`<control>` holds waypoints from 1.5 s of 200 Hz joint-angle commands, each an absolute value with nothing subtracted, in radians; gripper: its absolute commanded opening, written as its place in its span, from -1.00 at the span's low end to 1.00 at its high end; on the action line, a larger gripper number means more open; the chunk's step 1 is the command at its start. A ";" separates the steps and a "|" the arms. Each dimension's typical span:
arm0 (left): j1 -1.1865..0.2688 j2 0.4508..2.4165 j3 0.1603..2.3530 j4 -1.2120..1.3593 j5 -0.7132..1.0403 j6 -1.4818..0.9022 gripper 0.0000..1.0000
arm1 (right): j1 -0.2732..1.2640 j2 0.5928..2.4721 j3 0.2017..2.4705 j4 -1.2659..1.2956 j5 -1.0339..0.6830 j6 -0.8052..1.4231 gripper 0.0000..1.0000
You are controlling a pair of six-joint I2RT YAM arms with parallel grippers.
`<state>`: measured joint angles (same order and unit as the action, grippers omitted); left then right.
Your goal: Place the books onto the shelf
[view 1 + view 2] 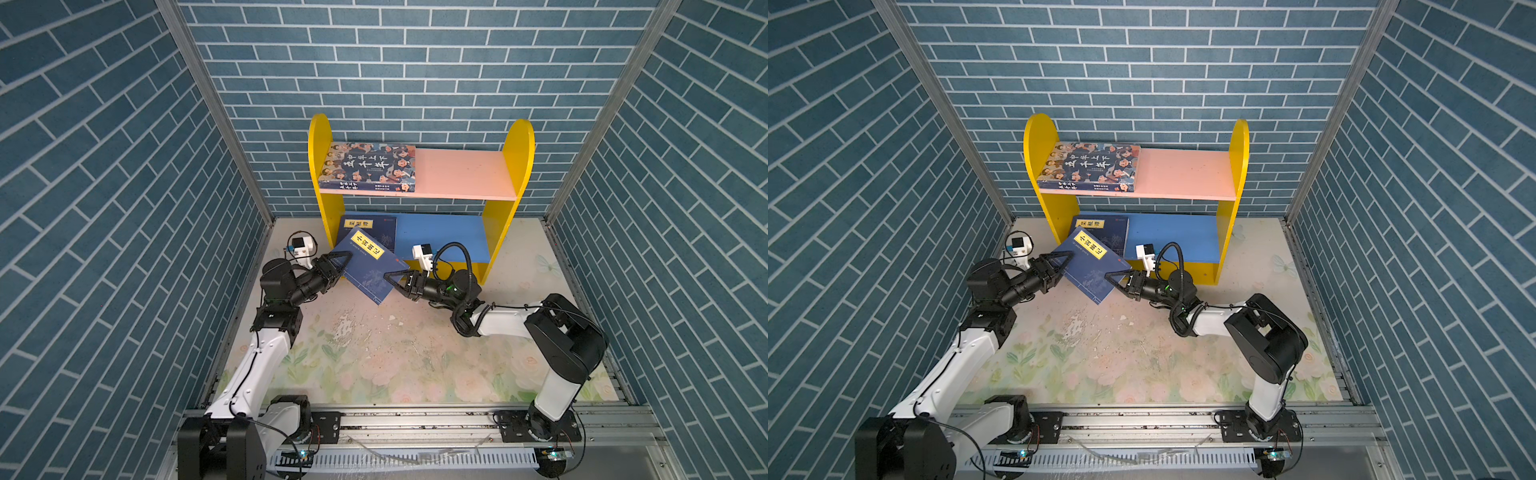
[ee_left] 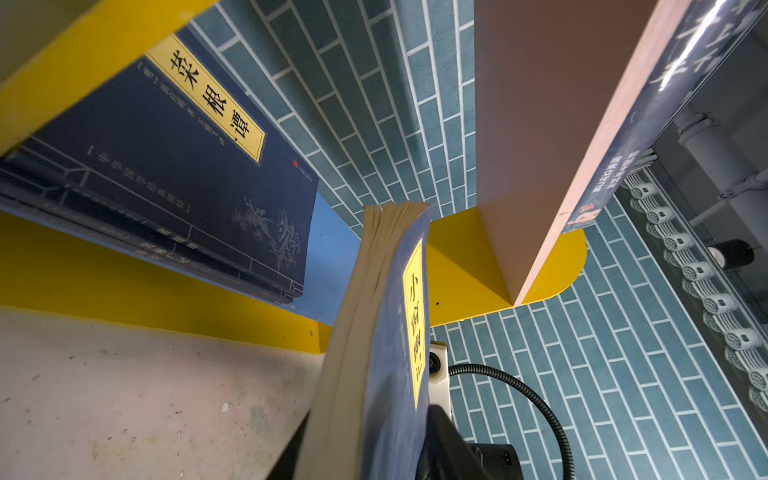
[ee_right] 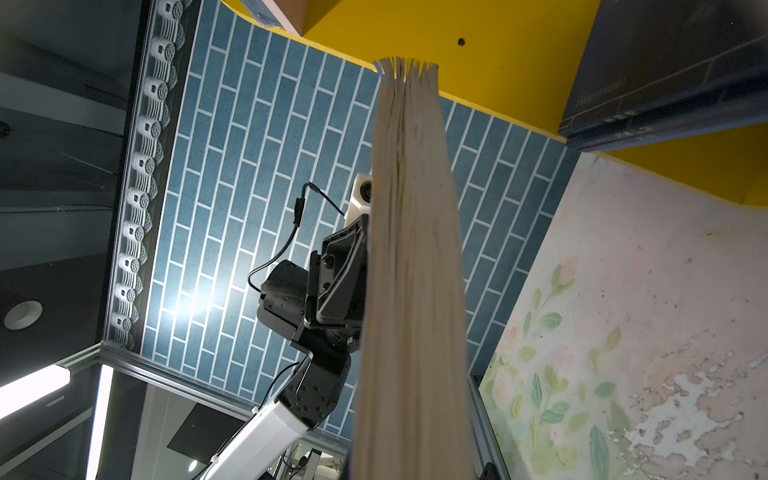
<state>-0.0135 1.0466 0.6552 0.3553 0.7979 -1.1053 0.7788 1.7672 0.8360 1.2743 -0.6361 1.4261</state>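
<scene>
Top views both show the shelf (image 1: 521,166) standing at the back edge of the table (image 1: 374,353). The cartoon-face book (image 1: 368,166) lies flat at the left end of the pink upper board (image 1: 461,172). A navy stack (image 1: 370,228) lies flat at the left end of the blue lower board (image 1: 440,237). The left wrist view shows more than one spine in that stack, but I cannot count them. The held navy book (image 1: 368,268) hangs tilted, just in front of the lower board's left end, between the two arms. The right gripper (image 1: 388,276) is pinched onto the book's right edge and looks to be carrying it. The left gripper (image 1: 343,262) has its jaws on either side of the opposite corner, and I cannot tell whether they press or stand slack. No other book lies on the table, so this is probably the last one. It has yet to be laid on a board and let go.
</scene>
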 commanded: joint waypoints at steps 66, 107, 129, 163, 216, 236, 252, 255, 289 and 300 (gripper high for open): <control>-0.005 1.012 0.695 0.138 0.965 -0.804 0.29 | 0.642 1.651 0.855 1.262 -1.030 1.506 -1.00; -0.005 1.020 0.695 0.115 1.080 -0.757 0.33 | 0.585 1.610 0.844 1.170 -1.185 1.472 -1.00; -0.005 1.030 0.695 0.126 1.134 -0.758 0.34 | 0.559 1.600 0.849 1.113 -1.245 1.438 -1.00; -0.005 1.044 0.715 0.096 1.163 -0.738 0.33 | 0.531 1.591 0.856 1.077 -1.325 1.407 -1.00; -0.013 1.057 0.714 0.079 1.207 -0.736 0.32 | 0.505 1.582 0.858 1.067 -1.377 1.396 -1.00; -0.038 1.073 0.718 0.075 1.225 -0.735 0.31 | 0.506 1.592 0.866 1.064 -1.388 1.396 -1.00; -0.071 1.085 0.727 0.083 1.248 -0.732 0.25 | 0.505 1.606 0.876 1.059 -1.402 1.396 -1.00; -0.078 1.088 0.730 0.083 1.253 -0.728 0.25 | 0.504 1.609 0.877 1.059 -1.406 1.396 -1.00; -0.132 1.111 0.763 0.052 1.275 -0.693 -0.15 | 0.505 1.622 0.890 1.056 -1.417 1.394 -1.00; -0.136 1.114 0.763 0.053 1.271 -0.697 -0.40 | 0.505 1.623 0.890 1.056 -1.413 1.393 -1.00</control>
